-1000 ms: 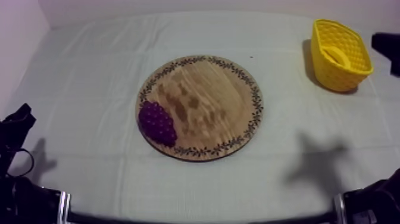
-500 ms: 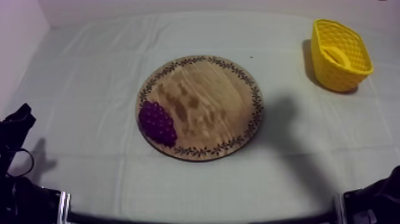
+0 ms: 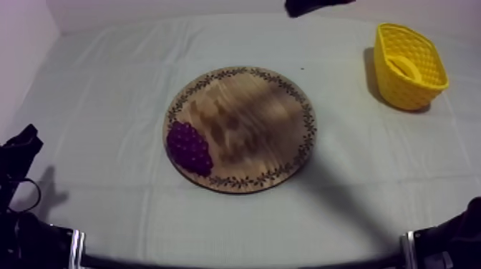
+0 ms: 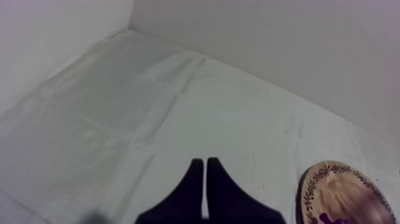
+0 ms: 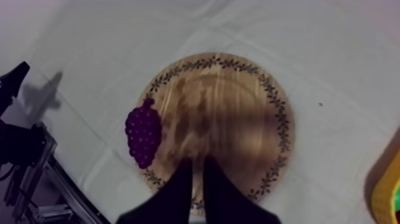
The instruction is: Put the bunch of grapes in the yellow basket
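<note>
The right gripper (image 5: 197, 162) hangs above the board (image 5: 238, 113), its fingers together in a narrow wedge, holding nothing. The grapes (image 5: 143, 136) lie at the board's rim, on the side away from the basket (image 3: 409, 84). To reach well, it should open wide, centre over the bunch and descend straight. The left gripper (image 4: 204, 162), also narrow, rests aside.

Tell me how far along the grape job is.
Nothing is done yet: the bunch of grapes lies ungrasped on the wooden board, at its rim. In hand: the right end effector, shut on nothing, hovers above the board; the left end effector sits shut, aside. Left: open, descend, grasp the grapes, carry them to the yellow basket, release.
</note>
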Available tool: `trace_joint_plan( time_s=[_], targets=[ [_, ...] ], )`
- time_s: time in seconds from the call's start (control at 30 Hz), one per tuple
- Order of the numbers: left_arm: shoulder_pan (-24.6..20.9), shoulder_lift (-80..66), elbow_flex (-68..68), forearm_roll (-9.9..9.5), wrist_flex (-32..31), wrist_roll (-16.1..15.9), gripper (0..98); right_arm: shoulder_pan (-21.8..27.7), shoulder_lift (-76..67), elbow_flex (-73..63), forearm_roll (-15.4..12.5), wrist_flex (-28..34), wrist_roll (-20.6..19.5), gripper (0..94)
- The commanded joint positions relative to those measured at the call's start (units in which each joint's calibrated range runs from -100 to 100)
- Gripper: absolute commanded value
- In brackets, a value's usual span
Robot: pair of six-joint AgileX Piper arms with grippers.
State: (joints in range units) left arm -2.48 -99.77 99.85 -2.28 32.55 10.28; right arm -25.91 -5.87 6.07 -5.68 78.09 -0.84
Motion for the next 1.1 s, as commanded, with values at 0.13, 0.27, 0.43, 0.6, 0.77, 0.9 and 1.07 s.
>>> trace_joint_plan(
  time_s=[0.13,0.27,0.43,0.6,0.77,0.9,1.07],
  targets=[
    [0.0,0.0,0.0,0.01,0.0,0.0,0.0,-3.7,6.8,0.0,0.0,-1.8,-1.3,8.1],
    [0.0,0.0,0.0,0.01,0.0,0.0,0.0,-5.7,9.8,0.7,0.2,-3.7,-2.0,8.7],
    [0.0,0.0,0.0,0.01,0.0,0.0,0.0,-7.7,13.1,0.6,0.8,-4.9,-3.2,9.9],
    [0.0,0.0,0.0,0.01,0.0,0.0,0.0,-8.4,15.8,-0.3,0.6,-5.3,-4.2,25.0],
    [0.0,0.0,0.0,0.01,0.0,0.0,0.0,-8.8,17.8,-1.2,0.3,-5.7,-4.8,57.1],
    [0.0,0.0,0.0,0.01,0.0,0.0,0.0,-8.4,19.9,-3.5,-1.8,-4.3,-3.2,82.9],
    [0.0,0.0,0.0,0.01,0.0,0.0,0.0,-8.7,23.6,-7.5,-2.2,-3.0,-3.1,91.2]
  ],
)
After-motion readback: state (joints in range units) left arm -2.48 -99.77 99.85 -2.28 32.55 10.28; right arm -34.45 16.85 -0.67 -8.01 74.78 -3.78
